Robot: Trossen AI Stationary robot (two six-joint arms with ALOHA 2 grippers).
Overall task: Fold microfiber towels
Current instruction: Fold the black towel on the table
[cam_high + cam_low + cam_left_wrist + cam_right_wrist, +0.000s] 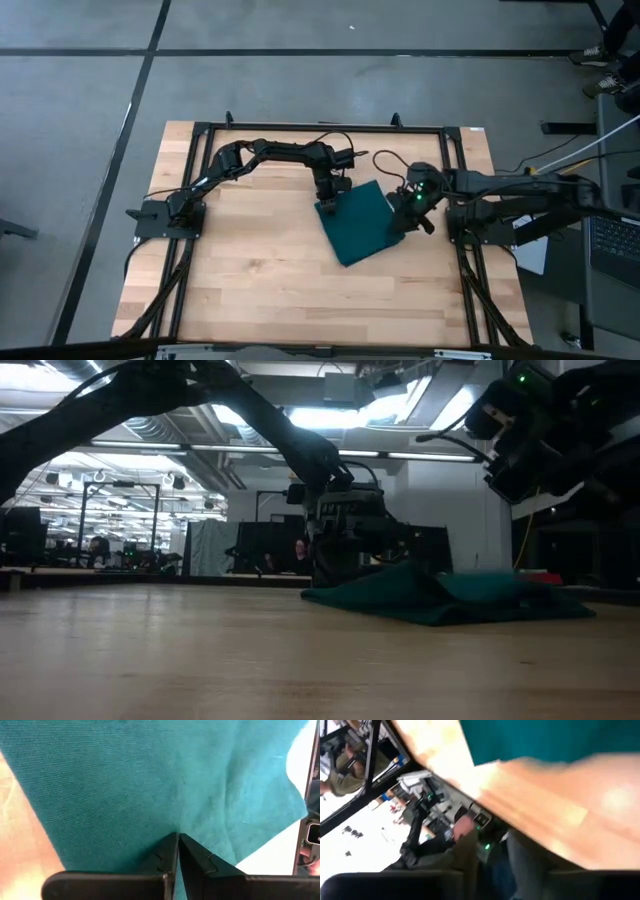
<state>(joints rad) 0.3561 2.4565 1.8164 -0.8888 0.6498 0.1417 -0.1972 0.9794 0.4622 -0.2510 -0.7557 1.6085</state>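
The dark teal towel (360, 222) lies on the wooden table right of the middle, turned askew and folded into a rough rectangle. In the low view it is a low heap (450, 595) with a raised fold. My left gripper (329, 204) is down at the towel's far-left corner, shut, on the cloth (177, 839). My right gripper (416, 214) is beside the towel's right edge, and in the low view (520, 445) it hangs well above the cloth. The right wrist view is blurred and shows the towel's edge (550, 740) over the table. My left gripper has its two shut fingers at the towel near the far-left corner (176, 831), coming from above and pointing down. Whether there is cloth between them, one layer or several, I cannot tell. The cloth around the fingers lies flat and slack on the table.
A black metal frame (320, 128) runs around the tabletop. Bare wood (250, 270) lies to the left and near side of the towel. A laptop (612, 248) sits off the table's right. A person (340, 765) shows in the room beyond.
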